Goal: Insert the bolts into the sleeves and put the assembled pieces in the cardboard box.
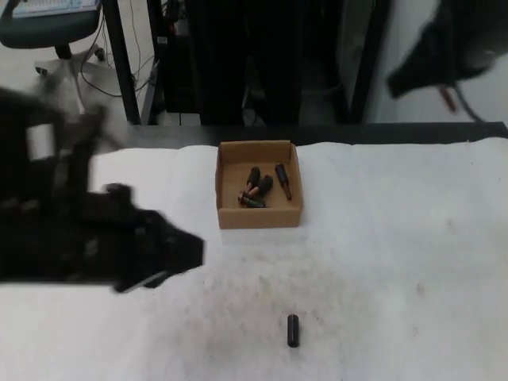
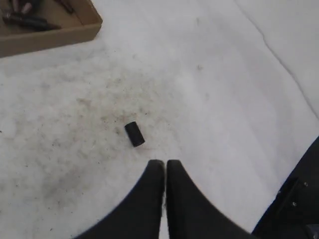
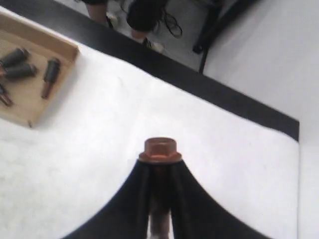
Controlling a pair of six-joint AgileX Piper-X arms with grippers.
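Right hand (image 3: 159, 167) grips bolt (image 3: 159, 149); sleeve (image 1: 293, 330) on open cloth (image 1: 397, 238), seemingly clear of box (image 1: 259, 216).

A white-covered desk (image 1: 397, 238) is carrying an open cardboard box (image 1: 259, 216) near its far edge, a lone black sleeve (image 1: 293, 330) lying well apart

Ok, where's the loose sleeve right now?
In the high view the sleeve lies on the white cloth, on the near side of the cardboard box, just ahead of the left gripper.
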